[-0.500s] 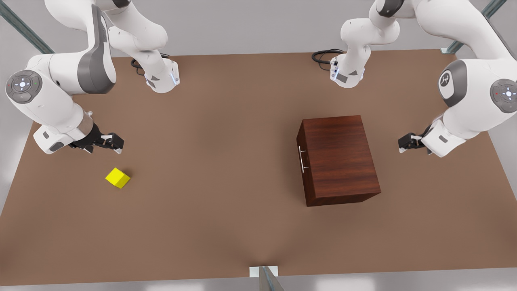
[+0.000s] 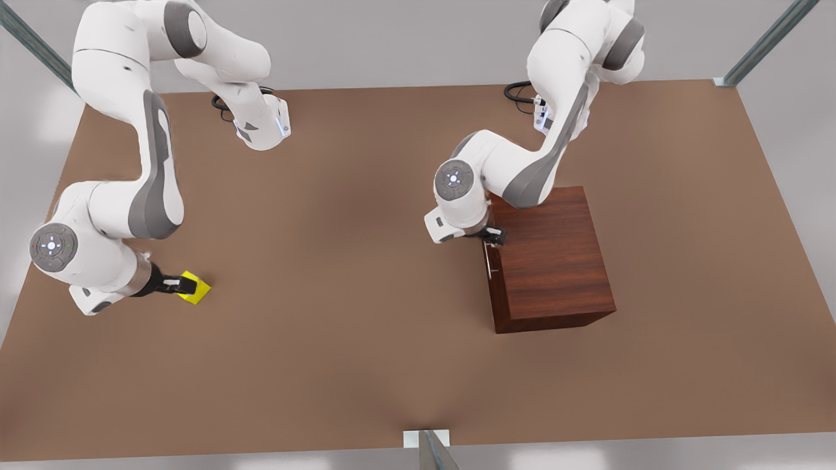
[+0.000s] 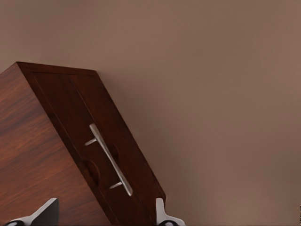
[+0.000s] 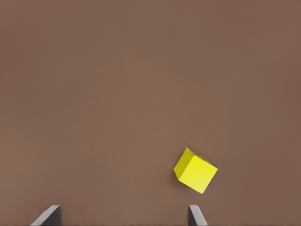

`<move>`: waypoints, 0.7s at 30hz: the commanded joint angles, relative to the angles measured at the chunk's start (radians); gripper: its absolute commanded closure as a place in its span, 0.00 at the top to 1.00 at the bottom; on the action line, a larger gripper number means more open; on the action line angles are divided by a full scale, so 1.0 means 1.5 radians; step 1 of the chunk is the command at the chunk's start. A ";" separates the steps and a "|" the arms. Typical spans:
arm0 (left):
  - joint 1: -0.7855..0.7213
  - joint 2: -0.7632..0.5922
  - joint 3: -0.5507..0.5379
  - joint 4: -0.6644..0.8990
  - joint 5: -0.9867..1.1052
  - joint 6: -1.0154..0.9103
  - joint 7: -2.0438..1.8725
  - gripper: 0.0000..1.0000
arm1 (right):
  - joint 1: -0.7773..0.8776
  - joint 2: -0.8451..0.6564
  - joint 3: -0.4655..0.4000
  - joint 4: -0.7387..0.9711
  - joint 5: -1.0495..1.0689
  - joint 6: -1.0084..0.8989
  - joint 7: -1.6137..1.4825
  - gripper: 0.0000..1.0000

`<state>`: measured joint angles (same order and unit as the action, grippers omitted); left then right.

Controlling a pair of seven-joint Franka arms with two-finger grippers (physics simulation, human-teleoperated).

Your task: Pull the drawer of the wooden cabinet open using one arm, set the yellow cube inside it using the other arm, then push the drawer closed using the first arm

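The wooden cabinet point(image 2: 555, 261) stands on the table at the front view's right, its drawer point(image 3: 94, 117) flush and shut, the silver handle point(image 2: 489, 258) facing the front view's left. My left gripper point(image 2: 496, 236) hovers open over the cabinet's handle-side top edge; in the left wrist view its fingertips point(image 3: 44, 214) straddle that edge, short of the handle point(image 3: 110, 160). The yellow cube point(image 2: 200, 292) lies on the table at the front view's left. My right gripper point(image 2: 184, 284) is open just above it. In the right wrist view the cube point(image 4: 195, 171) sits off-centre near one fingertip point(image 4: 195, 215).
Both arm bases point(image 2: 261, 127) stand at the table's far edge with black cables point(image 2: 522, 88) beside them. The brown table point(image 2: 353, 274) stretches between cube and cabinet. A metal post point(image 2: 431, 447) rises at the near edge.
The left arm swung from the cabinet's far side over its top to the handle side. The right gripper moved down and toward the cube, now partly covering it in the front view.
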<state>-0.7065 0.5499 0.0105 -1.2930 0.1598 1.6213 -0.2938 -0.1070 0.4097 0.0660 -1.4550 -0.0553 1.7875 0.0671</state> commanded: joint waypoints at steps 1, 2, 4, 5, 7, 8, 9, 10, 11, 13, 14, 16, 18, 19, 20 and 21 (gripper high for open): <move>-0.021 0.023 0.001 0.002 0.027 0.037 -0.500 1.00 | -0.025 0.032 0.000 0.001 0.001 0.124 -0.283 1.00; -0.023 0.037 0.000 0.002 0.042 0.039 -0.525 1.00 | -0.035 0.040 0.003 0.002 0.002 0.126 -0.326 1.00; -0.022 0.060 0.000 -0.002 0.053 0.052 -0.576 1.00 | -0.062 0.045 0.006 -0.015 0.047 0.120 -0.439 1.00; -0.021 0.066 0.001 -0.004 0.062 0.061 -0.589 1.00 | -0.075 0.042 0.010 -0.025 0.051 0.120 -0.471 1.00; -0.017 0.089 0.004 -0.005 0.082 0.060 -0.592 1.00 | -0.154 -0.018 0.104 -0.143 0.042 0.179 -0.561 1.00; -0.016 0.093 0.006 -0.006 0.082 0.060 -0.592 1.00 | -0.175 -0.062 0.128 -0.233 0.032 0.261 -0.599 1.00; -0.016 0.093 0.007 -0.007 0.082 0.059 -0.591 0.96 | -0.181 -0.088 0.134 -0.303 0.032 0.329 -0.631 1.00; -0.012 0.093 0.008 -0.007 0.083 0.058 -0.589 0.93 | -0.184 -0.079 0.134 -0.300 0.032 0.332 -0.641 1.00; -0.011 0.093 0.008 -0.007 0.083 0.057 -0.585 0.90 | -0.184 -0.071 0.134 -0.298 0.032 0.334 -0.641 1.00; -0.003 0.094 0.008 -0.007 0.083 0.057 -0.584 0.87 | -0.191 -0.035 0.129 -0.279 0.031 0.337 -0.642 1.00; -0.001 0.096 0.008 -0.007 0.083 0.057 -0.584 0.87 | -0.198 -0.013 0.129 -0.269 0.031 0.365 -0.673 1.00; 0.000 0.098 0.008 -0.007 0.083 0.058 -0.584 0.87 | -0.199 0.019 0.128 -0.266 0.032 0.401 -0.768 1.00; 0.000 0.103 0.008 -0.008 0.083 0.059 -0.584 0.87 | -0.197 0.023 0.133 -0.279 0.032 0.401 -0.823 1.00; 0.000 0.108 0.008 -0.009 0.083 0.061 -0.587 0.87 | -0.197 0.023 0.134 -0.291 0.031 0.402 -0.848 1.00; 0.003 0.113 0.008 -0.009 0.083 0.062 -0.587 0.87 | -0.198 0.024 0.134 -0.294 0.031 0.403 -0.874 1.00; 0.003 0.115 0.008 -0.011 0.083 0.062 -0.587 0.87 | -0.198 0.027 0.134 -0.292 0.032 0.417 -0.901 1.00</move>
<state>-0.7035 0.7208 0.0229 -1.3087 0.2824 1.7093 -0.8945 -0.4032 0.4537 0.2657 -1.8906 -0.0103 2.3341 -0.6504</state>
